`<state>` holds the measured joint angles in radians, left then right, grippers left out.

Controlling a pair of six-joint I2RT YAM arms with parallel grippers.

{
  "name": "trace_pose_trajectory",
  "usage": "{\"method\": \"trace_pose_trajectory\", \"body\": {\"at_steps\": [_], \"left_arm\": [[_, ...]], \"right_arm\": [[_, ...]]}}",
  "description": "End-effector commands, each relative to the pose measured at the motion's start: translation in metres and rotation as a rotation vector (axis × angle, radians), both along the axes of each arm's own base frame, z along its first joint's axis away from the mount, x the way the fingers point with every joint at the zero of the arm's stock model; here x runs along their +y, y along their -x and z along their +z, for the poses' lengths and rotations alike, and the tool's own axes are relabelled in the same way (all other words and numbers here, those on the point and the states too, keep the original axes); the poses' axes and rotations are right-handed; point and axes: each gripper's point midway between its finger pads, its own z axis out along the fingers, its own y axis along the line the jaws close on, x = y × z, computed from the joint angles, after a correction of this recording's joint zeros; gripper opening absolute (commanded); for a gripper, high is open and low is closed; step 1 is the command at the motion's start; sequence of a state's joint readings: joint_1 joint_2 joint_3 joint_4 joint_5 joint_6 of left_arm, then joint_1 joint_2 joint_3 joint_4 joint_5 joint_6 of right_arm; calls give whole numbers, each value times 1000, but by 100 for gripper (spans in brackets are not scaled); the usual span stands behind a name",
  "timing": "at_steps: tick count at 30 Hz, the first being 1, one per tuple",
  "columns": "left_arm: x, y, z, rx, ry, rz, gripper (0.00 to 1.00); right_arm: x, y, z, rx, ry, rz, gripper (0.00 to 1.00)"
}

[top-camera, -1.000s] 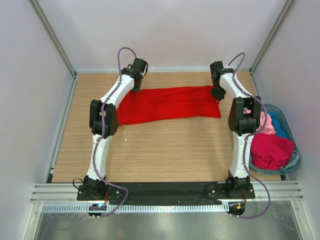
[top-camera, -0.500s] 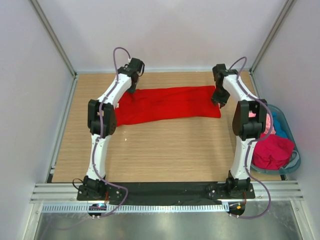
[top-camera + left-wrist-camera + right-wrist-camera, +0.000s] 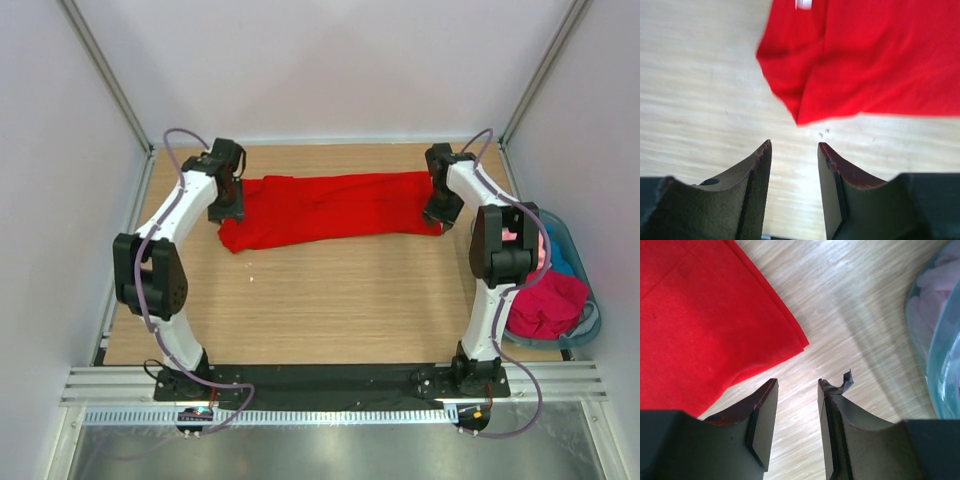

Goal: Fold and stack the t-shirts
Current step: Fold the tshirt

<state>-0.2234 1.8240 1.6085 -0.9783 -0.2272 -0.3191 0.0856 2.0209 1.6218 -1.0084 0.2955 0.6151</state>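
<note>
1. Folding the red t-shirt [image 3: 330, 208] looks to be the step in hand. It lies flat on the table [image 3: 330, 310] as a long band, apparently doubled along its length. Layered edges show at its right corner in the right wrist view.
2. Left gripper [image 3: 794, 145]: jaws apart, nothing between them. It hangs over bare wood just off the red t-shirt's left corner, and the cloth is not touching either finger. A white neck label [image 3: 803, 4] shows at that end of the shirt.
3. Right gripper [image 3: 797, 382]: jaws apart and likewise empty. It sits just beside the red t-shirt's right corner, over wood, with the cloth edge close to its left finger.
4. The basket [image 3: 590, 300] stands well apart from the red t-shirt, off its right end and nearer the arm bases. It holds more shirts: a pink t-shirt [image 3: 535, 245], a teal t-shirt [image 3: 562, 258] and a crimson t-shirt [image 3: 545, 300]. None of them looks folded.
5. Judgement: the task is early. The first shirt is only part folded and no stack is started.
6. The next move probably calls for a fresh grip on the band's ends or corners. Each pinch should take all layers together. One end then goes over the other to shorten the band.
7. Risks:
   - Catching only the top layer would open the fold.
   - An uneven lift by the two arms would skew the edges.
</note>
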Motion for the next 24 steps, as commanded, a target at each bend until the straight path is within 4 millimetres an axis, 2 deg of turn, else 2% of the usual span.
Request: {"method": "trace_pose_trajectory", "body": {"at_steps": [1, 5, 7, 14, 16, 20, 21, 23, 24], "left_arm": [[-22, 21, -6, -4, 183, 38, 44], [-31, 43, -35, 60, 252, 74, 45], [-32, 45, -40, 63, 259, 88, 45], [-24, 19, -53, -17, 215, 104, 48], [-23, 13, -63, 2, 198, 111, 46], [-14, 15, -79, 59, 141, 130, 32], [-12, 17, -83, 74, 128, 131, 23], [-5, 20, -85, 88, 91, 132, 15], [-2, 22, -87, 94, 80, 132, 7]], "right_arm": [[0, -17, 11, -101, -7, 6, 45], [-4, -22, 8, -111, 2, 11, 45], [-7, -23, 7, -115, 12, 13, 45], [-10, -27, -6, -117, 24, 45, 45], [-11, -28, -9, -120, 30, 49, 45], [-14, -26, -16, -107, 49, 53, 45], [-14, -26, -19, -102, 53, 53, 44], [-15, -26, -22, -100, 58, 57, 43], [-15, -27, -24, -105, 56, 57, 42]]}}
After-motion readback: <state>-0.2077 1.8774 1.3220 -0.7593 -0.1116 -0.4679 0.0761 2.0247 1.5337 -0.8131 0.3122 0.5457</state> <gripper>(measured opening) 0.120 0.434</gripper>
